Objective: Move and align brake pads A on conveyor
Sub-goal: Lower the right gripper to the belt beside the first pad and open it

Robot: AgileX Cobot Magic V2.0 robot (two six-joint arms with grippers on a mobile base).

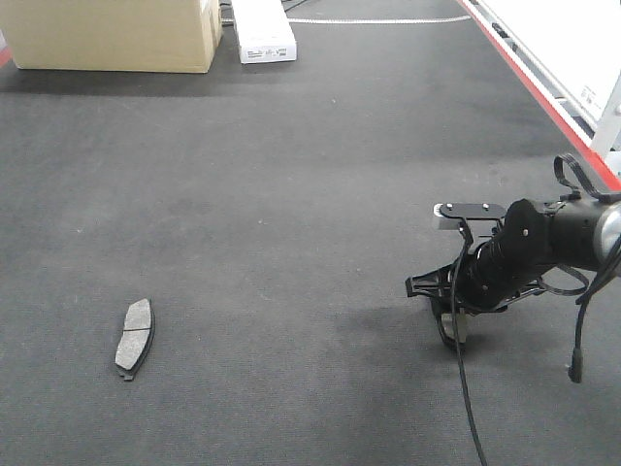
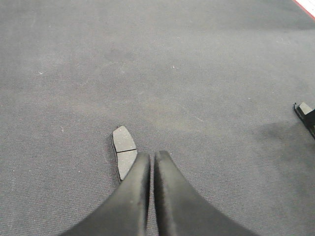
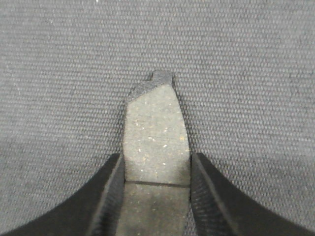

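Note:
The conveyor [image 1: 310, 194] is a wide dark felt-like belt with a red edge strip [image 1: 543, 97] on the right. One brake pad [image 1: 136, 338] lies flat on it at the front left, grit face up. In the left wrist view that same pad [image 2: 124, 147] lies just left of my left gripper [image 2: 152, 155], which is shut with nothing in it and hangs over the belt. My right gripper [image 1: 456, 332] is low over the belt at the right. It is shut on a second brake pad [image 3: 155, 123], whose sides touch both fingers [image 3: 112, 182] at its centre groove.
A cardboard box [image 1: 116, 34] and a white carton [image 1: 262, 34] stand at the belt's far end. A white frame [image 1: 582, 58] runs beyond the red strip on the right. A black part of the right arm [image 2: 305, 115] shows at the left wrist view's right edge.

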